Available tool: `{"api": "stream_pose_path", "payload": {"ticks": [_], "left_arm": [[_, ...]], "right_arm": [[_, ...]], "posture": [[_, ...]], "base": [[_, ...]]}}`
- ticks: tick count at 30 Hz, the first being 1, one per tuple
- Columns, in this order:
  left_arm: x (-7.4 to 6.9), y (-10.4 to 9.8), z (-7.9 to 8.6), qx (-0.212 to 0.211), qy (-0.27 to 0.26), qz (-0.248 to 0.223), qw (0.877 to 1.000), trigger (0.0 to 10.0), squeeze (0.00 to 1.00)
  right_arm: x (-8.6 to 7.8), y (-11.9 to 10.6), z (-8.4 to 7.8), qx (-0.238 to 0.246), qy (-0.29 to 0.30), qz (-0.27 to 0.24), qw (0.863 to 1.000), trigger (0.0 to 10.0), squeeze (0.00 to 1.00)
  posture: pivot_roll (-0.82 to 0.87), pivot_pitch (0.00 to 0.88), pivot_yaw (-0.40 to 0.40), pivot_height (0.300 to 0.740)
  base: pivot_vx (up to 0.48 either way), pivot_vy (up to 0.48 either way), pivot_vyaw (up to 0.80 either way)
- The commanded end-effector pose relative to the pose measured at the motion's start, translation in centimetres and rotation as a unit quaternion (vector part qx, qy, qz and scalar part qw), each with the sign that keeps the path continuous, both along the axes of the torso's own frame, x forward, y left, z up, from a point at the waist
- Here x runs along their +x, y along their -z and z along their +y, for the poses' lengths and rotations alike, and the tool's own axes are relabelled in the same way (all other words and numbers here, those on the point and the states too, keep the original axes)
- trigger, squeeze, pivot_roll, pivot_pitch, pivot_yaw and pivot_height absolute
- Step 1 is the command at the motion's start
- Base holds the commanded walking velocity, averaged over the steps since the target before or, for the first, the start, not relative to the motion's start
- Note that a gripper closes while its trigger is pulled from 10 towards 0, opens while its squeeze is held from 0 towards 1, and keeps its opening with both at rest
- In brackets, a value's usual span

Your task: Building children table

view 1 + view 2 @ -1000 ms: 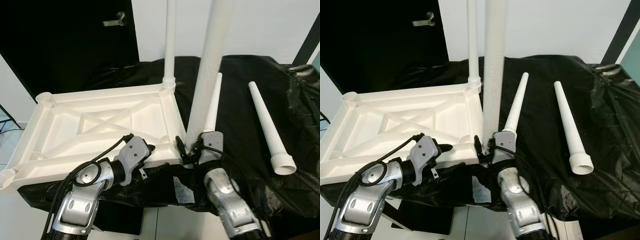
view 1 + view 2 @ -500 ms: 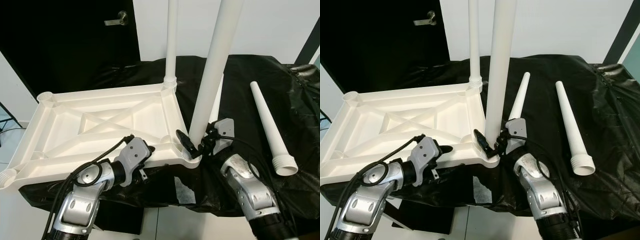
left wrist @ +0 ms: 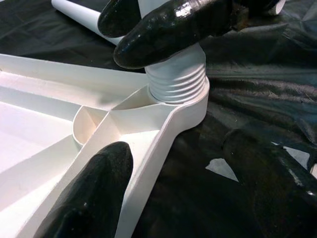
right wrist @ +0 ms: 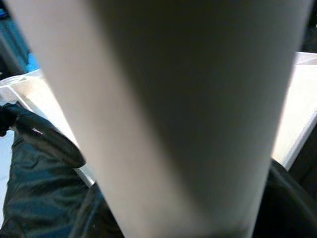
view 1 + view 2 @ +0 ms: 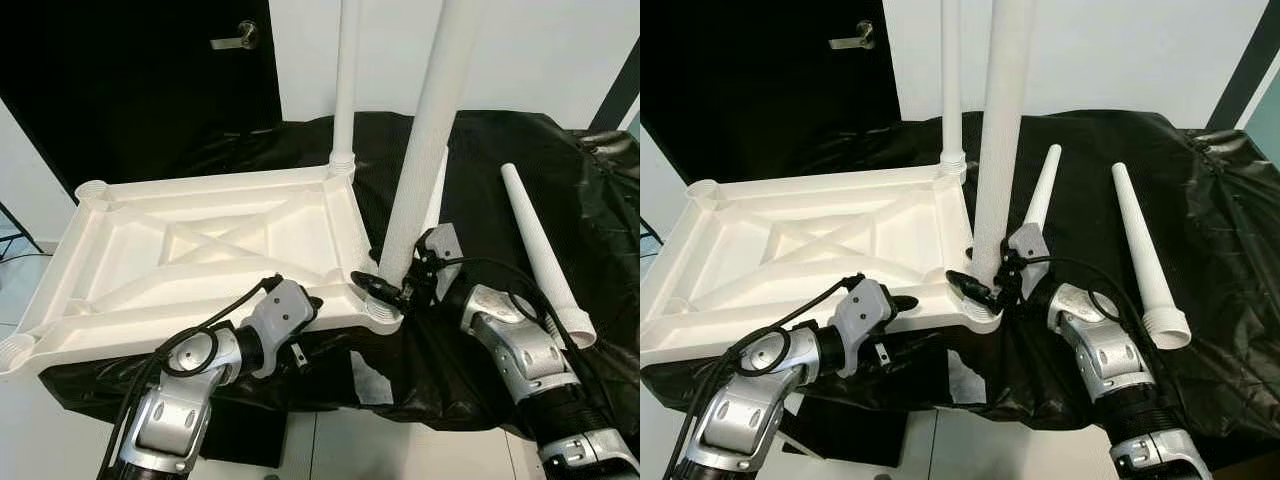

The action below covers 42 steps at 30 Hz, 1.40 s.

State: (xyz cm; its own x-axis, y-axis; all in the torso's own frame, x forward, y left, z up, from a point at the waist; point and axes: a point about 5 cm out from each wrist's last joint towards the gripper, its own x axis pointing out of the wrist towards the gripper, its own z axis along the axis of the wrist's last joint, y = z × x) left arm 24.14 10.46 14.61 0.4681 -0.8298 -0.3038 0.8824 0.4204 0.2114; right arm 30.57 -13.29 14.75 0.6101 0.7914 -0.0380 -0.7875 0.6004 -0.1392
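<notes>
The white table top (image 5: 200, 240) lies upside down on the black cloth. One white leg (image 5: 346, 80) stands screwed into its far right corner. My right gripper (image 5: 395, 288) is shut on a second leg (image 5: 430, 130), low on the shaft. That leg's threaded end (image 3: 178, 82) sits in the near right corner socket, and it stands almost upright, leaning slightly right. My left gripper (image 5: 305, 325) is open at the near rim close to that corner. One of its fingers (image 3: 94, 193) is inside the rim and the other is outside. The held leg (image 4: 173, 99) is close in the right wrist view.
Two loose white legs lie on the cloth to the right, one (image 5: 540, 250) far right and one (image 5: 1040, 190) just behind the held leg. A dark door (image 5: 150, 80) is at the back left. The cloth (image 5: 500, 150) hangs over the front edge.
The held leg's base stayed at the corner socket. My right arm swung out to the right around it. My left gripper slid right along the near rim.
</notes>
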Motion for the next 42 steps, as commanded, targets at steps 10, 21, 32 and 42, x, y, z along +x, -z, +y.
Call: {"api": "stream_pose_path", "payload": {"ticks": [10,21,32,42], "left_arm": [[1.0,1.6,0.5,-0.010,-0.128,-0.014,0.992,10.0,0.00],[1.8,1.7,0.6,-0.052,-0.178,-0.032,0.982,10.0,0.00],[2.1,1.0,0.6,-0.065,-0.150,-0.053,0.985,10.0,0.00],[1.9,1.0,0.4,-0.069,-0.137,-0.055,0.987,10.0,0.00]], "right_arm": [[0.4,1.0,-0.8,0.008,0.048,0.031,0.998,10.0,0.00],[-0.5,2.3,1.7,0.037,0.196,0.017,0.980,10.0,0.00],[-1.3,2.6,3.3,0.080,0.372,0.027,0.924,10.0,0.00],[-1.6,2.4,4.1,0.087,0.385,0.027,0.918,10.0,0.00]], "posture": [[0.02,0.000,0.007,0.740],[0.01,0.000,0.017,0.740],[0.01,0.000,0.019,0.740],[0.01,0.000,0.021,0.740]], "base": [[0.000,0.000,0.00],[0.000,0.000,0.00],[0.000,0.000,0.00],[0.000,0.000,0.00]]}}
